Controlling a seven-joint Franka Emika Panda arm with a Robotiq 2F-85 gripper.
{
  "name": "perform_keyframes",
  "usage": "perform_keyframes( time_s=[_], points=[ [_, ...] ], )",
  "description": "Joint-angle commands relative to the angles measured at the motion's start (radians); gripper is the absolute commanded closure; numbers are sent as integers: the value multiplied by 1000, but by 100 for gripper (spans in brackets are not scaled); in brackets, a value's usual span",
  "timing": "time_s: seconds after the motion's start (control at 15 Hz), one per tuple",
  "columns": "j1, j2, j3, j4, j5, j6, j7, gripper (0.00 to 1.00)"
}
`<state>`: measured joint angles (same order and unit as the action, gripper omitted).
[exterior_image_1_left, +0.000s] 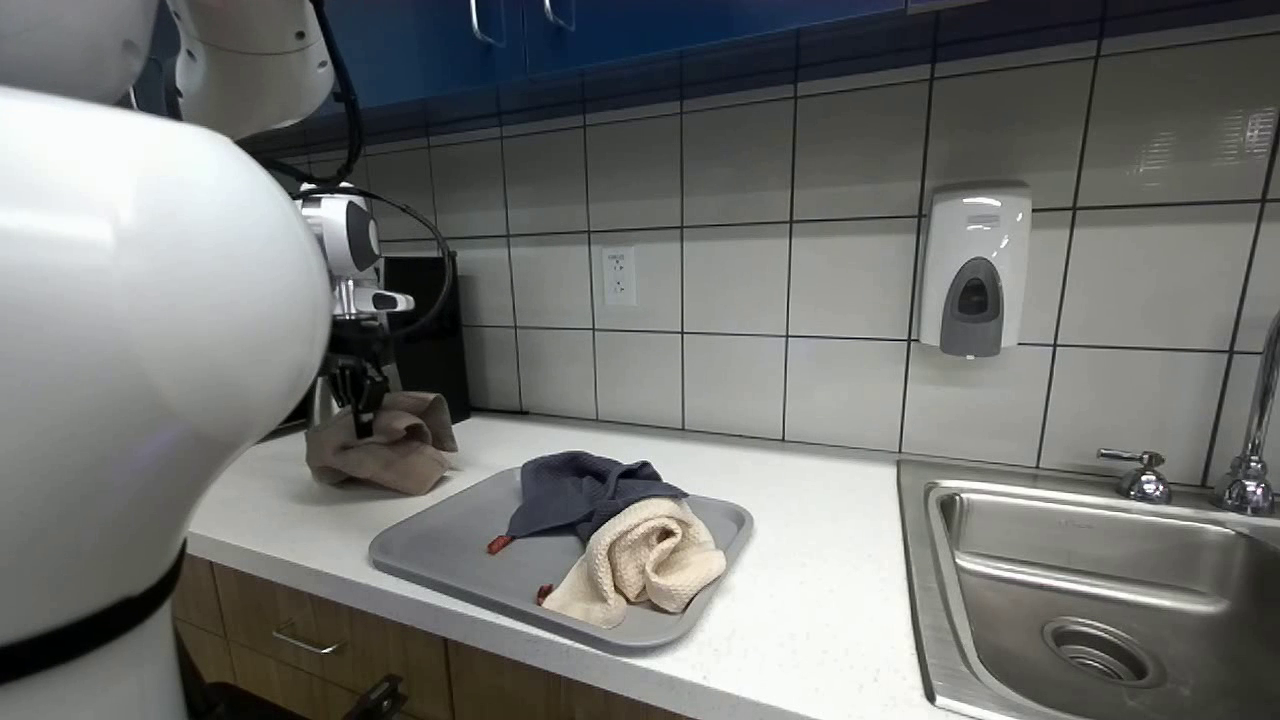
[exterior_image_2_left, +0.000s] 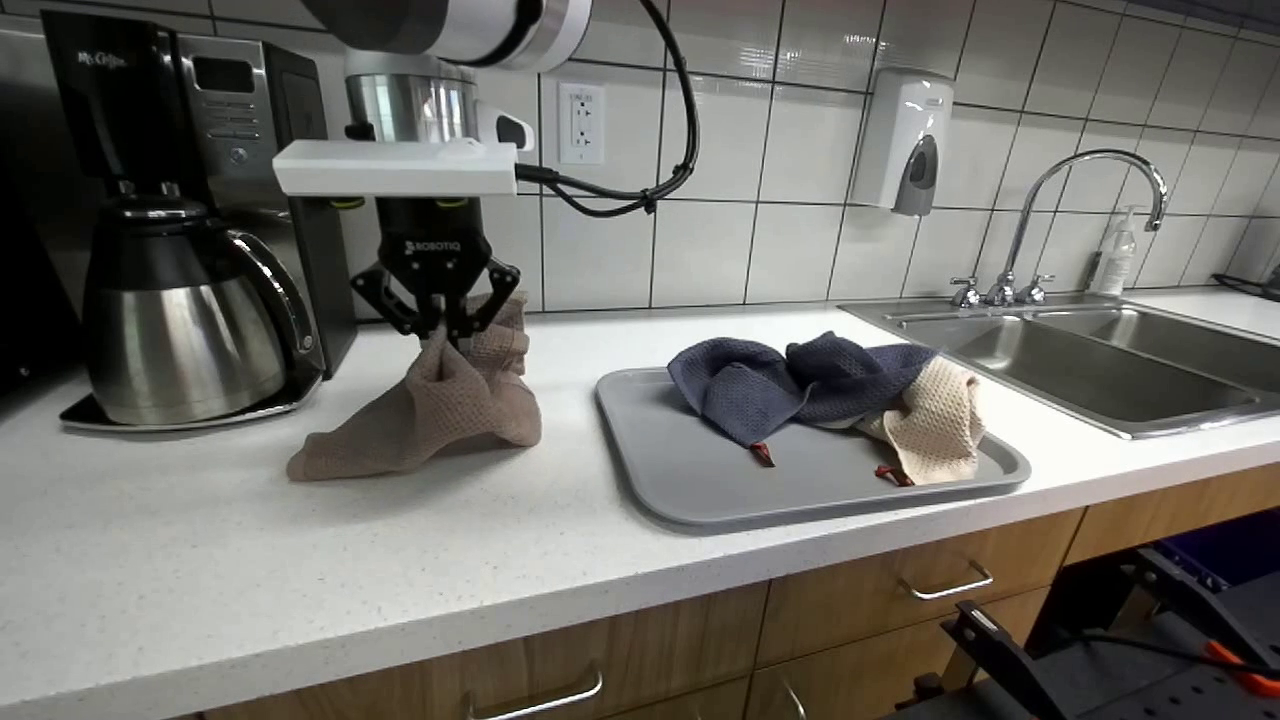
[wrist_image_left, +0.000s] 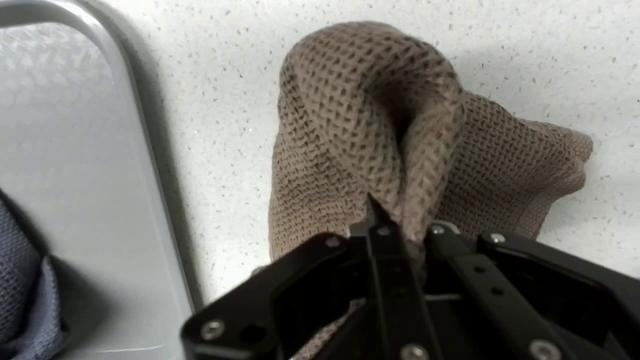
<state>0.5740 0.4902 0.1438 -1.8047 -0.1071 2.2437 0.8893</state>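
The white arm (exterior_image_1_left: 130, 350) looms huge at the edge of an exterior view, and its wrist hangs pretty much straight down, so the gripper (exterior_image_2_left: 446, 325) points right at the countertop (exterior_image_2_left: 250, 580). The fingers (wrist_image_left: 392, 270) are close together, pinching a fold of the brown cloth (exterior_image_2_left: 455, 405); the wrist view shows that fold squeezed between them too. The cloth is peaked up like a little tent where it's held, the lower part drapes down and one corner spreads out on the countertop. Can't really tell if the whole underside is touching. It's between the coffee maker (exterior_image_2_left: 235, 135), with its steel carafe (exterior_image_2_left: 190, 345), and the gray tray (exterior_image_2_left: 690, 500), and there's a strip of countertop visible between it and the tray. Just above the gripper a white bar (exterior_image_2_left: 395, 168) runs crosswise, basically level, and a black cable (exterior_image_2_left: 689, 120) curves up off its end toward the upper arm. Over on the tray, a navy cloth (exterior_image_2_left: 745, 395) and a cream cloth (exterior_image_1_left: 655, 560) are bunched right up against each other.
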Motion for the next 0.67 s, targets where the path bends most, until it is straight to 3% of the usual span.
perform_keyframes(
  time_s=[0.0, 0.6],
  points=[
    [5, -81, -8, -64, -49, 27, 59, 98],
    [-11, -221, 1, -173, -149, 43, 185, 98]
  ],
)
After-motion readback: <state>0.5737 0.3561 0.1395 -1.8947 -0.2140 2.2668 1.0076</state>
